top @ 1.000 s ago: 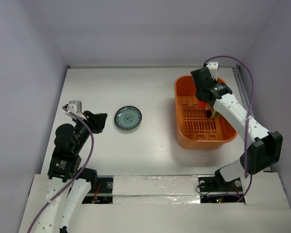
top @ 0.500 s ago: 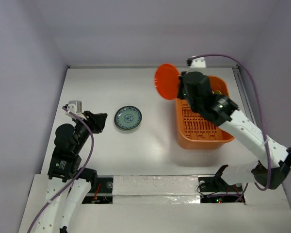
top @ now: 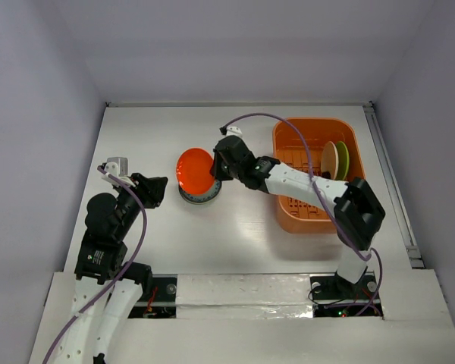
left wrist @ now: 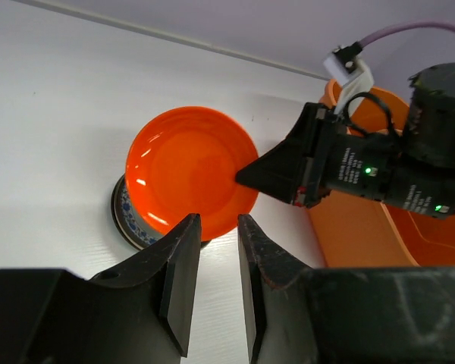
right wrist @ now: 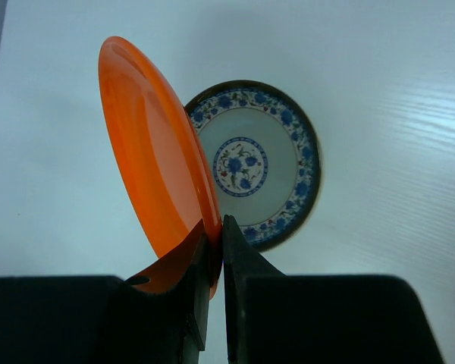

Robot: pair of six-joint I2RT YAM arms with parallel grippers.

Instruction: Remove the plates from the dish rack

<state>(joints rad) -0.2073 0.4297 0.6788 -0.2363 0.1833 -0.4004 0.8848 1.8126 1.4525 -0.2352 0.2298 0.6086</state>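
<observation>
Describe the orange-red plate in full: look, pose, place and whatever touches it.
The orange-red plate is small, round, plain and glossy, plastic by its look, with a shallow raised rim. The right pincer is shut on its edge and holds it tilted over the blue-patterned plate, which lies flat on the white table, left of the dish rack. Whether its lower edge touches that plate cannot be told.
</observation>
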